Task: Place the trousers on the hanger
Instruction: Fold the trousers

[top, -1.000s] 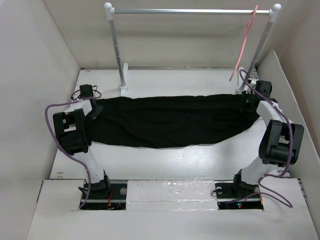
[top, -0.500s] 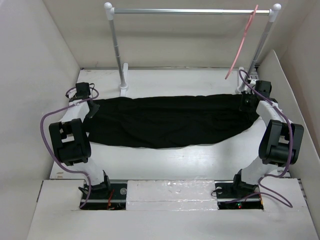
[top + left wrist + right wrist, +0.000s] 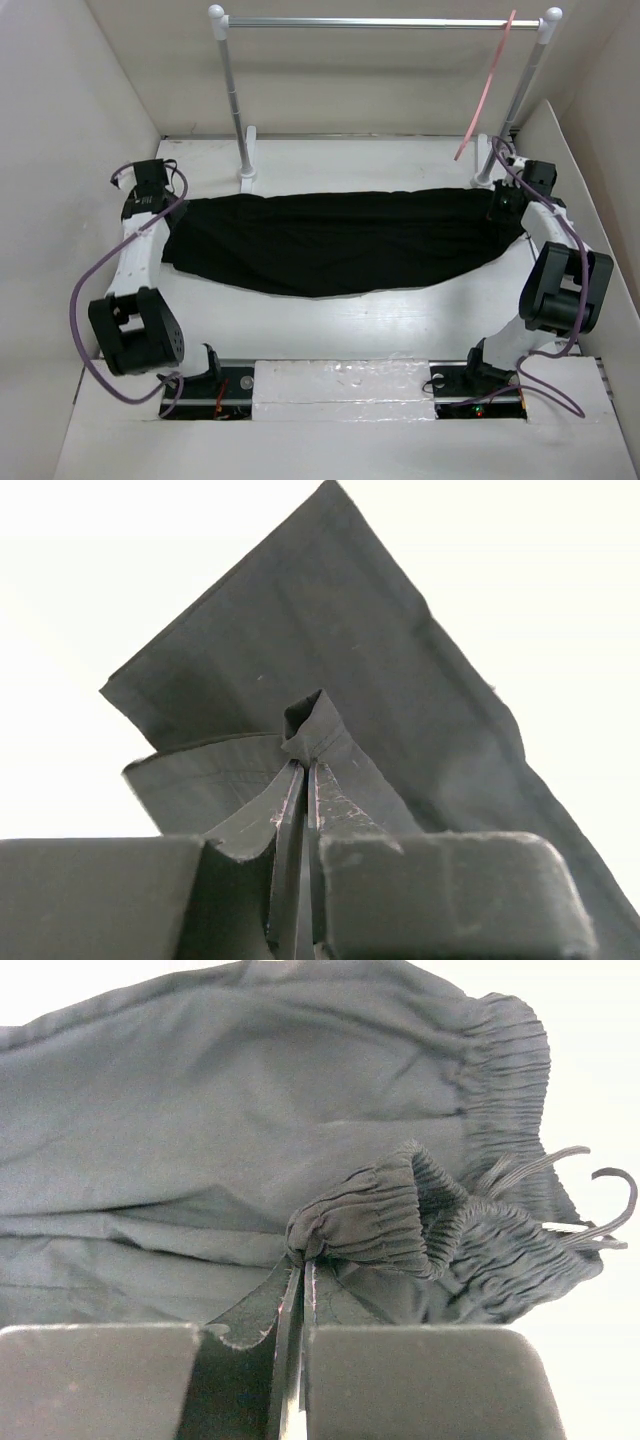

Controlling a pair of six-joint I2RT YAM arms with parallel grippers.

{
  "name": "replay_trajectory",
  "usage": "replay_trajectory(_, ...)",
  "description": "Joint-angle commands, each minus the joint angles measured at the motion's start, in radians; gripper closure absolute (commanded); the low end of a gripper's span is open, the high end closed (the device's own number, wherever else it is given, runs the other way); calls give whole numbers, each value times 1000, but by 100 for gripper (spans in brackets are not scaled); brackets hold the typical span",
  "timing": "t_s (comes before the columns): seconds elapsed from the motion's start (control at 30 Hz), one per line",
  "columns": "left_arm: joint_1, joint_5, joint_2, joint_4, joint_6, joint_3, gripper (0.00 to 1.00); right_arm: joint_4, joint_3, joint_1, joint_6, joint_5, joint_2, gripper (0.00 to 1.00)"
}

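A: Where is the large pair of plain black soft-fabric trousers (image 3: 340,245)?

B: Stretched flat across the white table (image 3: 330,330), leg hems to the left, elastic waistband to the right. The thin pink plastic hanger (image 3: 487,85) hangs well apart from them, tilted, at the right end of the silver metal rail (image 3: 380,22).

A: And the grips?

B: The left gripper (image 3: 303,772) has its fingers pressed nearly together on a peaked fold of leg hem. The right gripper (image 3: 300,1260) is pinched the same way on a bunch of gathered waistband, just beside the thin drawstring (image 3: 545,1163).

A: How should the lift go?

B: I'd raise both ends together, keeping the cloth taut so the middle doesn't drag, then drape it over the hanger's lower bar. Both pinches look small, so a jerk could pull the fabric out. The hanger hangs loose on the rail, so come to it gently.

A: Is that bar reachable?

B: Probably, but the overhead view shows the hanger edge-on, so I can't make the bar out clearly.

A: Any brand, label or writing?

B: None readable on the garment, hanger or arms.
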Motion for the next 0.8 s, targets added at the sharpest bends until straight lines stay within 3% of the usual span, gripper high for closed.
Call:
replay_trajectory(0.0,-1,-44,-118,-13,-2,6,100,11,61,-17,24,-35,-49,100)
replay_trajectory(0.27,38,-75,-100,14,-13,49,100,11,135,-45,45,-39,-41,100)
replay_trajectory(0.37,38,-106,-10,21,-19,113,100,23,175,-66,51,-35,-14,100)
replay_trajectory(0.77,38,-206,48,83,-50,155,100,104,186,-169,68,-99,31,100)
